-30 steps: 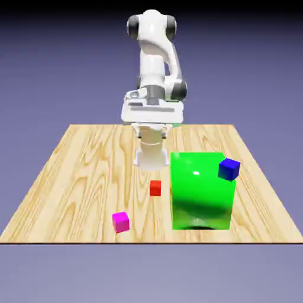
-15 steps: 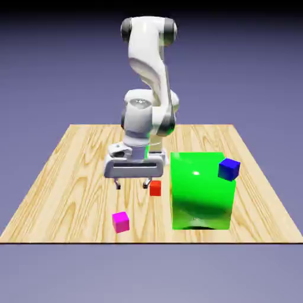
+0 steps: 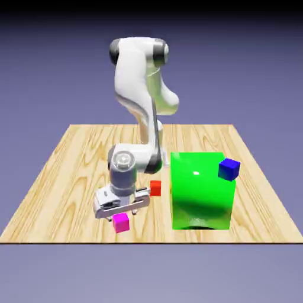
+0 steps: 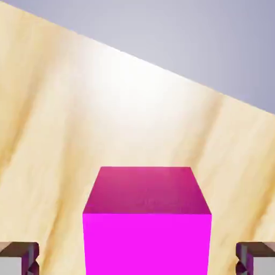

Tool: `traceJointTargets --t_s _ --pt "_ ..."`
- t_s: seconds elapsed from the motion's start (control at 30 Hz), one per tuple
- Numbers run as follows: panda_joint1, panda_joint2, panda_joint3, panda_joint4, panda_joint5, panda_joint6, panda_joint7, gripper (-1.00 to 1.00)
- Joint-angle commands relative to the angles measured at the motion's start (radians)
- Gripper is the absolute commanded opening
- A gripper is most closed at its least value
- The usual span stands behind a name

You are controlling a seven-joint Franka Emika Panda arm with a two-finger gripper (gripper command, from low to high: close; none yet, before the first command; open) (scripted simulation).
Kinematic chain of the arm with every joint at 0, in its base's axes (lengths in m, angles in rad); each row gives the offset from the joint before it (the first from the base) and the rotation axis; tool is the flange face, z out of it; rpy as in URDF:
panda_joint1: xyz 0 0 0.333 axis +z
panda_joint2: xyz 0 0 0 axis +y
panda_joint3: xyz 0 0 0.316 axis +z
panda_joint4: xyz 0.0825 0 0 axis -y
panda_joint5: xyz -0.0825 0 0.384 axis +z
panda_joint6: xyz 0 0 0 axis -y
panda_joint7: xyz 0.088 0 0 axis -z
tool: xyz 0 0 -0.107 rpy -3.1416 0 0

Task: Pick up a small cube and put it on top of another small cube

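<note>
1. Jaws are spread wide and hold nothing. In the hand view the two fingertips (image 4: 21, 257) sit at the bottom corners, well clear of the magenta cube (image 4: 146, 225) centred between them.
2. Magenta cube (image 3: 121, 222) rests on the tabletop (image 3: 59, 177) near its front edge, left of the big green block (image 3: 201, 189). The gripper (image 3: 120, 214) hangs right above it.
3. Blue cube (image 3: 228, 168) shows at the green block's upper right corner; whether it sits on the block or behind it, I cannot tell.
4. The hand looks square to the cube's faces in the hand view. Closing skewed could twist or squirt the cube out.
5. Risk: closing too high gives a shallow pinch; the cube may slip during the lift.
6. Risk: the carry path crosses the red cube (image 3: 155, 188) and the green block. A low transit could knock either.
7. Risk: the target is small; an off-centre release would likely tip the magenta cube off.
</note>
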Motion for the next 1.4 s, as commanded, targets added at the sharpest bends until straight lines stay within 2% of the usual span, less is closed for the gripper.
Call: traceJointTargets --t_s 0.0,0.03,0.07,0.43,0.47,0.7,0.93,1.13,1.37 --pt "0.035 0.016 -0.036 -0.002 0.017 0.021 -0.012 0.0" --pt "0.056 0.026 -0.058 -0.003 0.028 0.034 -0.019 0.0" --pt "0.056 0.026 -0.058 -0.003 0.028 0.034 -0.019 -1.0" --pt "-0.245 -0.113 0.253 0.015 -0.12 -0.147 0.081 -1.0" --pt "-0.208 -0.132 0.278 0.003 -0.113 -0.151 0.064 -1.0" --pt "0.037 -0.168 0.241 0.238 -0.143 -0.351 -0.116 -1.0" --pt "0.29 -0.256 0.367 0.298 -0.234 -0.348 -0.269 -1.0" --pt "0.464 -0.369 0.574 0.131 -0.232 -0.236 -0.344 -1.0" --pt "0.466 -0.469 0.735 -0.122 -0.148 -0.153 -0.271 -1.0"
